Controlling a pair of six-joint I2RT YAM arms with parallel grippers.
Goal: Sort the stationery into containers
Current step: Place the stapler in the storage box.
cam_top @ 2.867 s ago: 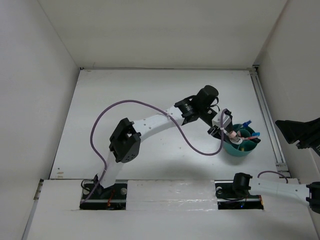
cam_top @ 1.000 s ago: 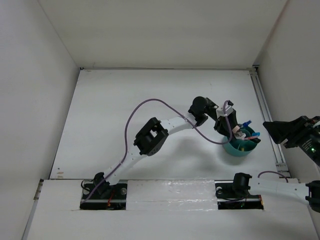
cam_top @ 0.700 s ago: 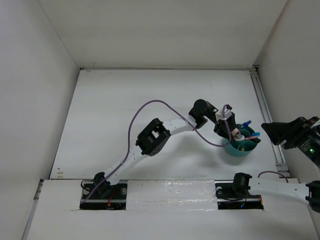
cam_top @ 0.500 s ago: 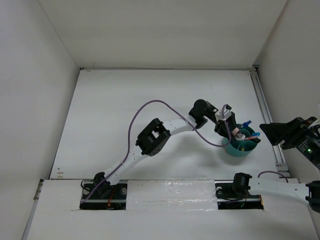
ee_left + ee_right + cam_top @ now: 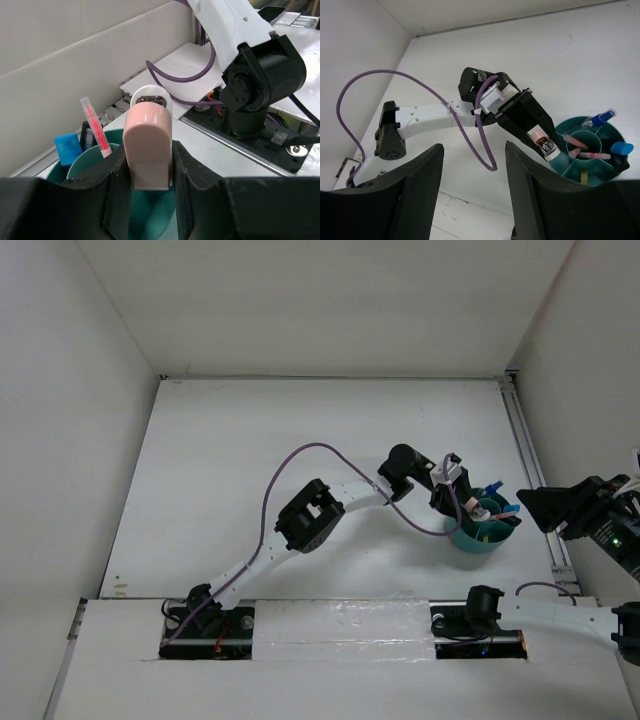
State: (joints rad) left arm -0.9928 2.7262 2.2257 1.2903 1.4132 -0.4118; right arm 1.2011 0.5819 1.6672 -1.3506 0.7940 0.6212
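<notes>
the pale pink eraser block with a rounded end and a silvery tip (image 5: 147, 125) is pinched flat between the jaws of the left gripper (image 5: 148, 150), both faces squeezed. it hangs just above the round teal plastic cup with divider walls (image 5: 567, 167), over the rim at roughly 9 o'clock, not inside it yet. in the overhead view the cup sits around 4 o'clock on the white table (image 5: 250, 440).

i think the step in hand is the drop. i'd nudge it a bit further toward the cup's middle so the whole block is past the rim, and keep it upright over a free section. i can't tell for sure which one is under it. then lower it before letting go, since a release from height could bounce it off a divider.

watch the thin clear pen with a pink core (image 5: 94, 126) leaning out at 10 o'clock of the eraser, it's near enough to knock.

the right gripper (image 5: 474, 150) waits at 3 o'clock of the cup, jaws spread, nothing in them.
</notes>
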